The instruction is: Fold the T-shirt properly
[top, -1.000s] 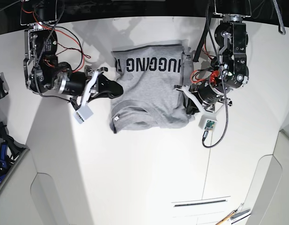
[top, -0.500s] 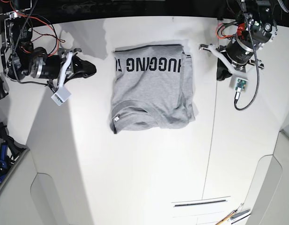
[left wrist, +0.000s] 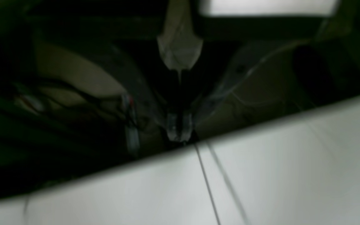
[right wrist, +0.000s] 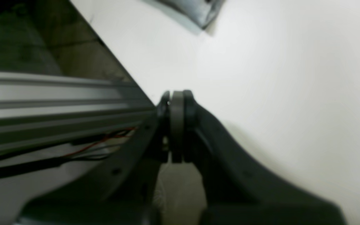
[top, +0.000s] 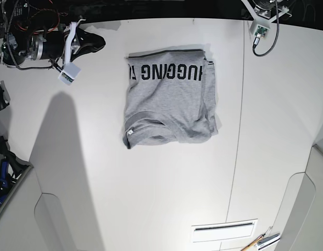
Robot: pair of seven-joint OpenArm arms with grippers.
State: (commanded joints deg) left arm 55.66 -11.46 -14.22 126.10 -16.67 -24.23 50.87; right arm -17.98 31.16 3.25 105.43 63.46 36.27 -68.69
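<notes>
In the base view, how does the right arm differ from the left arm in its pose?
The right arm stands further into the base view, while the left arm is mostly cut off by its top edge. The right arm reaches sideways toward the T-shirt's side of the table, whereas the left arm shows only its end part. Both are clear of the T-shirt.

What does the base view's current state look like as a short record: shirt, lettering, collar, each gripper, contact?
shirt: grey T-shirt, folded into a compact, roughly square bundle on the white table
lettering: black, upside down in the base view, partly cut off by the folds
collar: at the bundle's lower-left in the base view, small white tag showing
right gripper: closed, off to the shirt's side
left gripper: closed, beyond the table edge in its wrist view
contact: neither gripper touches the shirt
</notes>
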